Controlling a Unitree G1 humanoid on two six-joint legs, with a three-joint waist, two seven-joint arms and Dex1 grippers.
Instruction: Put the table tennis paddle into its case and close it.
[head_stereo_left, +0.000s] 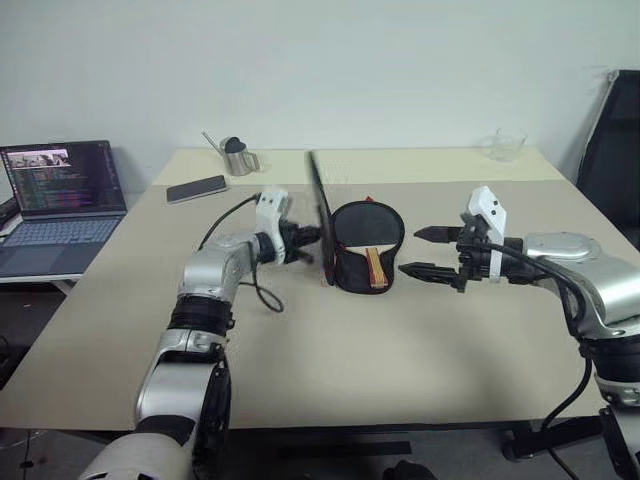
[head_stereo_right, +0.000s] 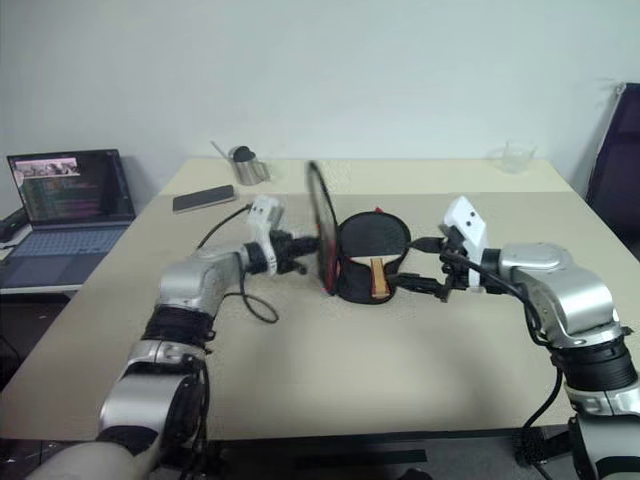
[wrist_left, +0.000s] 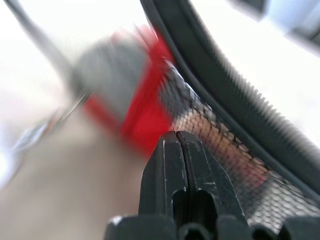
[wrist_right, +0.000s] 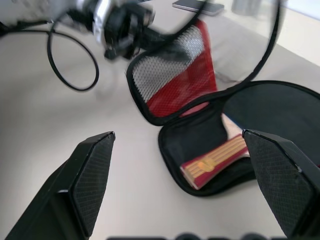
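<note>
A beige desk (head_stereo_left: 330, 360) fills the scene. At its centre the case (head_stereo_left: 362, 262) lies open, and the table tennis paddle (head_stereo_left: 374, 262) already rests in the lower half, its striped wooden handle pointing toward you and its black face tucked into the back. The lid (head_stereo_left: 321, 215) of the case stands nearly upright on the left side of the paddle, mesh pocket and red panel facing outward.

Your left pincer (head_stereo_left: 304, 243) is clenched with its tips pressed together at the outer face of the raised lid; whether any fabric is pinched between them cannot be told. Your right pincer (head_stereo_left: 432, 252) hangs released, fingers spread wide, just beside the right edge of the case and not touching it.

The step in hand looks like folding the lid over. To do it well, push the lid in an arc toward the right so it drops flat on the paddle, and use the right pincer to steady the lower half so it does not slide. Check that the handle sits inside the zip line before closing.

There is open room in front of the case and to its right. Behind, well apart, are a phone (head_stereo_left: 197, 188), a metal cup (head_stereo_left: 239, 157) and a clear cup (head_stereo_left: 506, 146). A laptop (head_stereo_left: 58, 205) sits on a lower surface off the desk's left edge.
</note>
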